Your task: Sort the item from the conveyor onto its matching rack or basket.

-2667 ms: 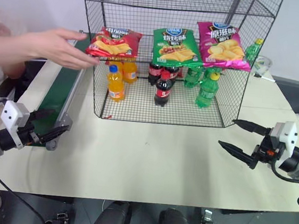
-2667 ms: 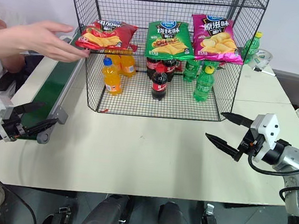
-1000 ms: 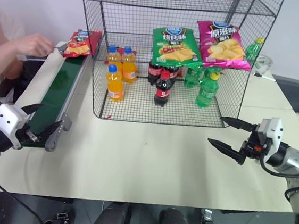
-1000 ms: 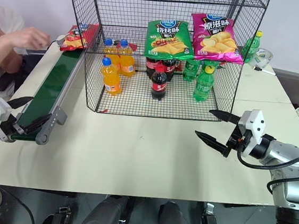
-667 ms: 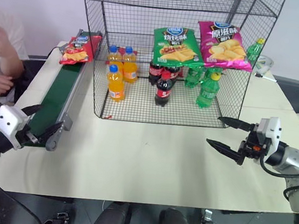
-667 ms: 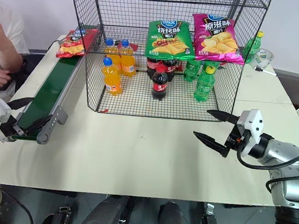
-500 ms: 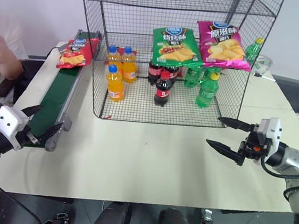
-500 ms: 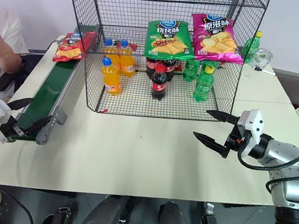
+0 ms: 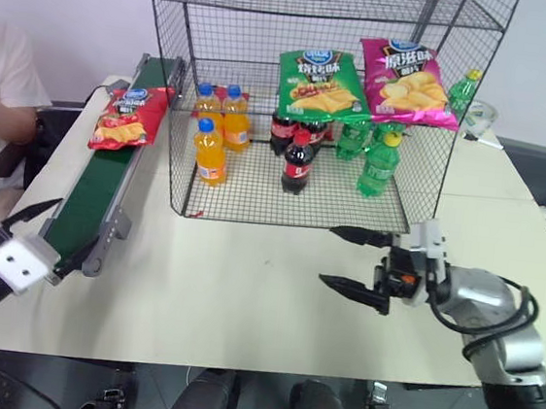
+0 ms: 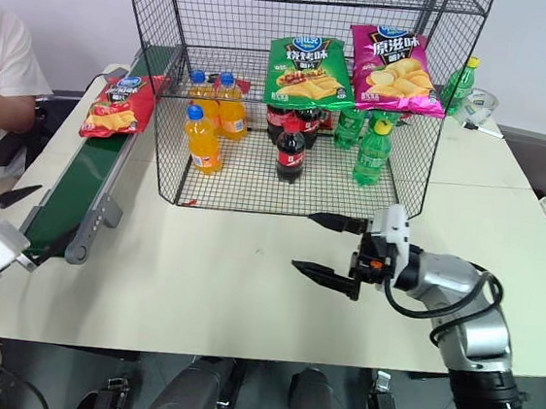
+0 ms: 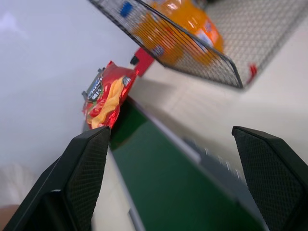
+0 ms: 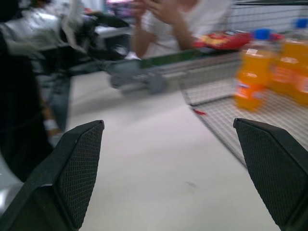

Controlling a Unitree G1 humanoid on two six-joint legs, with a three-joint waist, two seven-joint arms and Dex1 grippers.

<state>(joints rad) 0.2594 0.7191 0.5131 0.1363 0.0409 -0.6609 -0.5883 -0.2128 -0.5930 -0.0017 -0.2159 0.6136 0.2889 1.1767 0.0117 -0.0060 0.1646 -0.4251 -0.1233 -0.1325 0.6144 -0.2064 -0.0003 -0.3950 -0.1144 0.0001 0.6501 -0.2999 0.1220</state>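
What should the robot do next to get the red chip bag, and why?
Probably wait with the left end effector open at the near end of the conveyor. The red chip bag still lies farther up the belt, well out of its open fingers, which face along the belt toward it. The right end effector hangs open over the table.

A pale cream table spreads across the scene, its top matte and evenly lit, with no hard shadows. A second table of the same colour adjoins it at the far right, with a seam between them. Behind both rises a plain white wall. Past the near table edge lies a dark grey floor. A person in a white shirt sits at the far left beside the table.
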